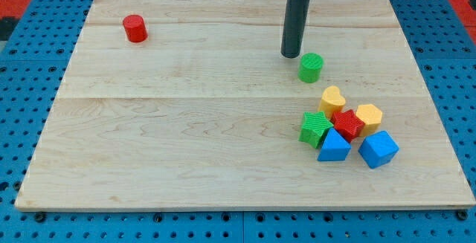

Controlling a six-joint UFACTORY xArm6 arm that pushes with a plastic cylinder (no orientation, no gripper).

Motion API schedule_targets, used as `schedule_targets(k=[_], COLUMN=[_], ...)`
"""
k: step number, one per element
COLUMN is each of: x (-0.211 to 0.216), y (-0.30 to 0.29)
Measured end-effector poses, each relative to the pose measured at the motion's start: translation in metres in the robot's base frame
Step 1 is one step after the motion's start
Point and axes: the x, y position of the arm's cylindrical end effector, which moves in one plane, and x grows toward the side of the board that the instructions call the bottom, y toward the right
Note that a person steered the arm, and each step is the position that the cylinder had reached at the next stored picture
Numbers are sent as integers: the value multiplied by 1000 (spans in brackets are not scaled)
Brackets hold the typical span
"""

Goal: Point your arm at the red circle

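The red circle [135, 29] is a short red cylinder standing alone near the board's top left corner. My tip [290, 55] is the lower end of a dark rod that comes down from the view's top centre. It rests on the board far to the right of the red circle. The tip is just left of and slightly above a green circle [311, 67], close to it but apart.
A cluster of blocks sits at the lower right: a yellow heart-like block [332, 99], a green star [316, 128], a red star [347, 123], a yellow hexagon [368, 116], a blue triangle [334, 146] and a blue cube [378, 148]. The wooden board [186, 124] lies on a blue pegboard.
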Motion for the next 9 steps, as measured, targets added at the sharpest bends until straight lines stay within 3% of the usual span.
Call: schedule_targets(k=[2, 3, 5, 9], x=[85, 77, -21, -79], y=[42, 41, 21, -81])
